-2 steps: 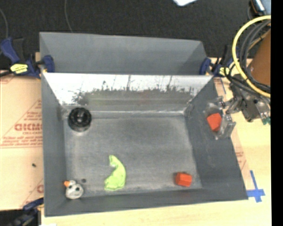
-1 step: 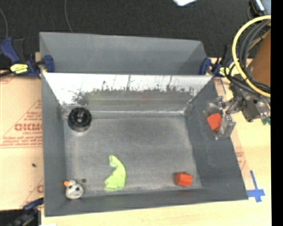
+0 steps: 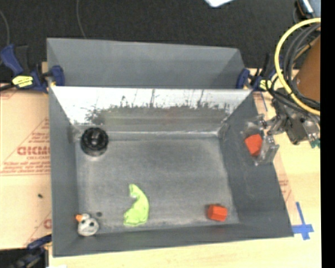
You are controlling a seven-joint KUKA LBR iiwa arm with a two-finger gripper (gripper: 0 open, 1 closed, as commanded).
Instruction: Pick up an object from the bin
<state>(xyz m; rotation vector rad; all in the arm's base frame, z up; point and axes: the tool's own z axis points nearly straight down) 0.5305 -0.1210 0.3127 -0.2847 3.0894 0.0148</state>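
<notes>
Near left corner of bin (image 3: 167,169): small white-and-orange thing (image 3: 87,224), kind too small to tell. Beside it green floppy piece (image 3: 137,208), narrow end pointing toward far wall. Near right: red block (image 3: 216,212), on floor. Further back, over right sloping wall: gripper (image 3: 259,144), jaws narrow, clamped on orange block (image 3: 253,144). Block clear of floor, squat, slightly longer near-to-far, edges partly hidden by fingers. Arm cut off at right. Far left: black round thing (image 3: 94,140).

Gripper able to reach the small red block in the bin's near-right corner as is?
Likely yes for reach: the small red block lies alone on bare floor, near the gripper. But an orange chunk seems already between its fingers.
</notes>
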